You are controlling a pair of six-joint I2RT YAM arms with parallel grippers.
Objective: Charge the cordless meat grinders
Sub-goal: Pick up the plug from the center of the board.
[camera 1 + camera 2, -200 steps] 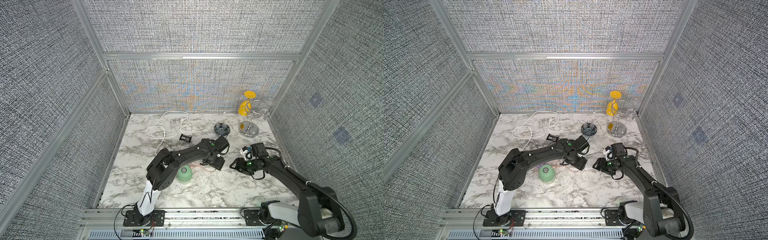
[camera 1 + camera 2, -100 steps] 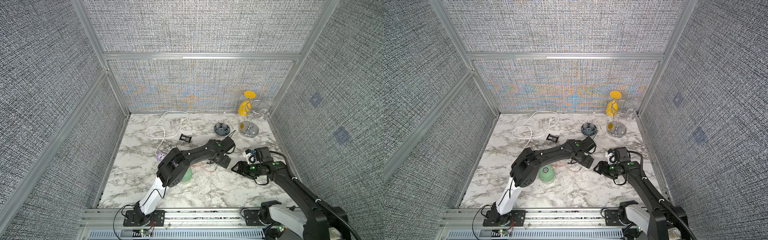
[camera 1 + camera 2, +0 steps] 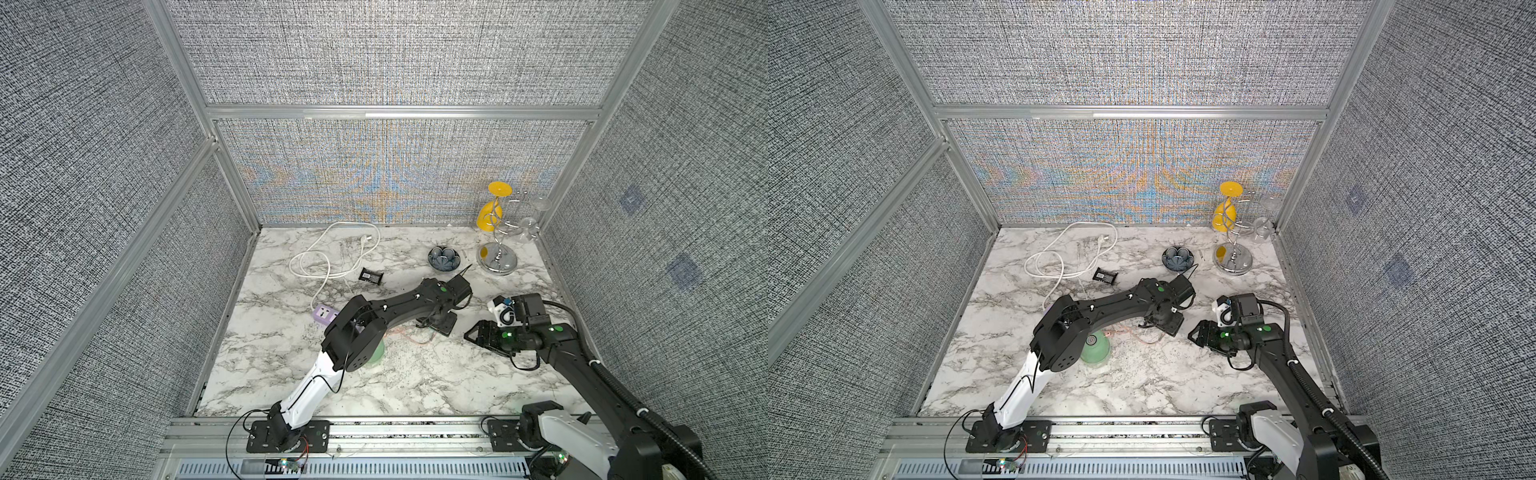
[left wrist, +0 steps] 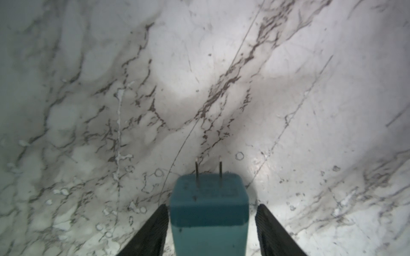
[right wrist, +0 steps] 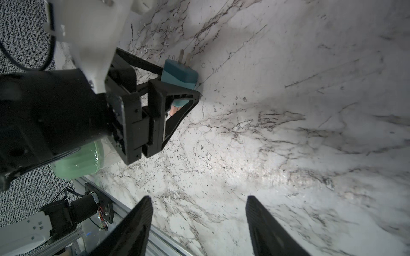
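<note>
On table (image 3: 415,374), one grinder (image 3: 1097,352), one adapter (image 4: 208,206)

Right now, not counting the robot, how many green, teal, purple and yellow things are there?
Green: 1, mint-green dome-shaped grinder
Teal: 1, teal boxy plug adapter
Purple: 1, purple flat power strip
Yellow: 1, yellow upside-down goblet
Total: 4
</note>
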